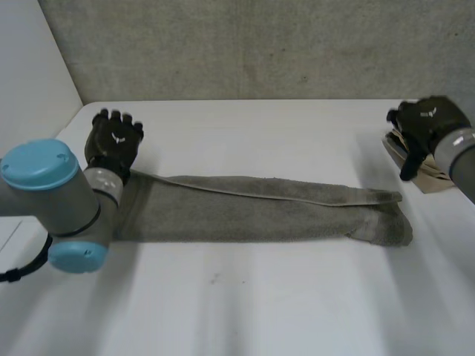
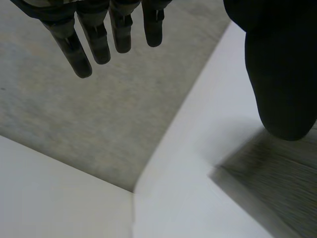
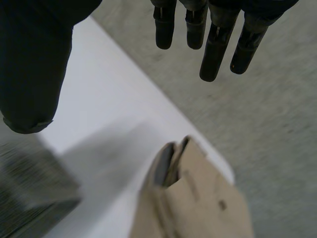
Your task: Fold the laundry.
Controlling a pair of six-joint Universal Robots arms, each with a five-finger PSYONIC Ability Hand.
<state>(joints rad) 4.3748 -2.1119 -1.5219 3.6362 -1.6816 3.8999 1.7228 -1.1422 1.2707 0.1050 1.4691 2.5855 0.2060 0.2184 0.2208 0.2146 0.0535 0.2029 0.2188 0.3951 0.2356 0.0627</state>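
Observation:
A grey towel [image 1: 252,208] lies folded into a long narrow strip across the white table [image 1: 245,297], running from left to right. My left hand [image 1: 113,141] hovers just beyond the strip's left end, open, fingers [image 2: 99,42] straight and holding nothing; a corner of the towel [image 2: 277,173] lies below its thumb. My right hand [image 1: 424,126] is raised past the strip's right end, open and empty, its fingers [image 3: 213,44] straight. The towel's end [image 3: 29,193] shows below its thumb.
A folded beige cloth [image 1: 423,167] lies at the table's far right edge, under my right hand, and is seen close up [image 3: 193,198] in the right wrist view. A grey wall [image 1: 260,44] stands behind the table. The near half of the table is bare.

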